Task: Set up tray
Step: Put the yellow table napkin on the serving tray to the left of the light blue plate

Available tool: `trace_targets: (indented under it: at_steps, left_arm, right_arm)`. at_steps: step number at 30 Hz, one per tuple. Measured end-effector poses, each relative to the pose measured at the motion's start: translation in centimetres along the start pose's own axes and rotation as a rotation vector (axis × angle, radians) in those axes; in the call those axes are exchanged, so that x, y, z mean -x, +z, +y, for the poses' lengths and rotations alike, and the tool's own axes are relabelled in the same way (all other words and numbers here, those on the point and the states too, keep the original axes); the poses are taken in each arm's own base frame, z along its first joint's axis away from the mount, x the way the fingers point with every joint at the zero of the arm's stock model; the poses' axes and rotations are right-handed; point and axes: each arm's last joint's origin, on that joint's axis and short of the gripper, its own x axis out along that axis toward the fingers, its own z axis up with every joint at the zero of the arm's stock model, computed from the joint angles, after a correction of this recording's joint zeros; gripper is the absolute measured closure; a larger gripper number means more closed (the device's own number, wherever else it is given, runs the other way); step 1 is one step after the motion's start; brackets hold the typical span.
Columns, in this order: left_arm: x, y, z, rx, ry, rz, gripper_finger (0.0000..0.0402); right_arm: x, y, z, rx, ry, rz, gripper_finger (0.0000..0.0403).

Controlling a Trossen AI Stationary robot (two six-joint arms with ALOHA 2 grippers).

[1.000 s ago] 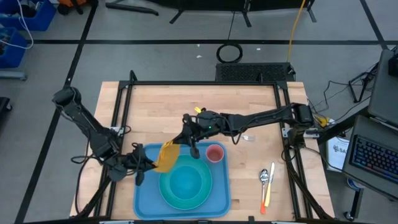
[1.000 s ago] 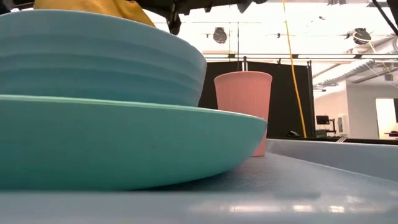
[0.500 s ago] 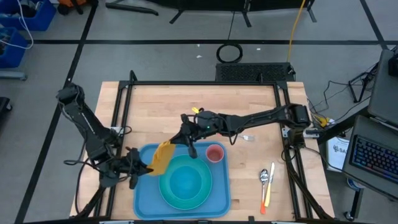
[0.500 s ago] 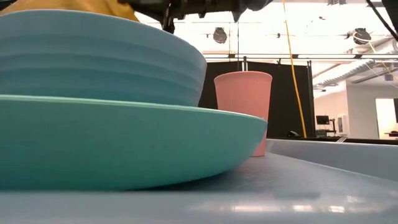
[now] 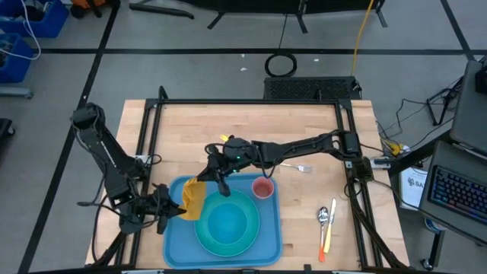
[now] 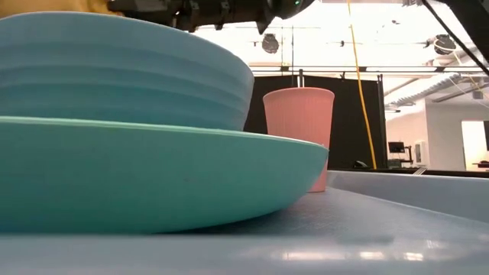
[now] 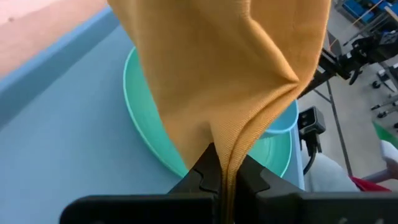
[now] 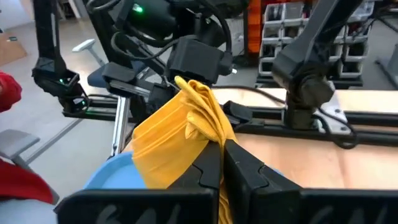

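Tray (image 5: pixel 175 228): blue, at the near middle of the worktop (image 5: pixel 198 129), unmoved since the earlier frames.

On the tray: teal plate (image 5: pixel 207 236) with a blue bowl (image 5: pixel 228 227) on it; pink cup (image 5: pixel 262 188) in the far right corner, just beside the plate. All unchanged in place.

Napkin (image 5: pixel 190 199): yellow-orange, held up over the tray's left part, overlapping the plate's left edge. It has shifted leftward across the tray and hangs more narrowly than one second ago.

Left gripper (image 5: pixel 169 211): at the tray's left rim, jaws pressed together on the napkin's near fold. It has drawn back to the left since the earlier frames.

Right gripper (image 5: pixel 209 173): above the tray's far left corner, jaws pinching the napkin's upper edge. It has travelled left from a spot nearer the cup, and the arm now reaches further across the tray's far edge.

Right of the tray, on the worktop: spoon (image 5: pixel 323 217) and an orange-handled utensil (image 5: pixel 329 237) lying side by side; fork (image 5: pixel 298 168) beyond the cup, partly hidden by the right arm.

Low view: the plate and bowl fill most of the picture and hide the napkin almost entirely.
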Motion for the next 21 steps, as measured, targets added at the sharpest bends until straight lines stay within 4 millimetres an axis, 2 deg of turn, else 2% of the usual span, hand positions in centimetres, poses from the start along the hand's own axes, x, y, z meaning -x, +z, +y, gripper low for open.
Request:
trace_targets:
  at_steps: [7, 21]
  left_arm:
    - [-0.5, -2.2, -0.5, 0.033, -0.01, -0.016, 0.0394]
    - [-0.3, -5.2, -1.5, 0.097, -0.088, -0.05, 0.0394]
  right_arm:
    - [-1.4, -0.7, -0.4, -0.025, 0.049, 0.011, 0.0403]
    - [-1.4, -0.7, -0.4, 0.028, 0.076, 0.002, 0.0403]
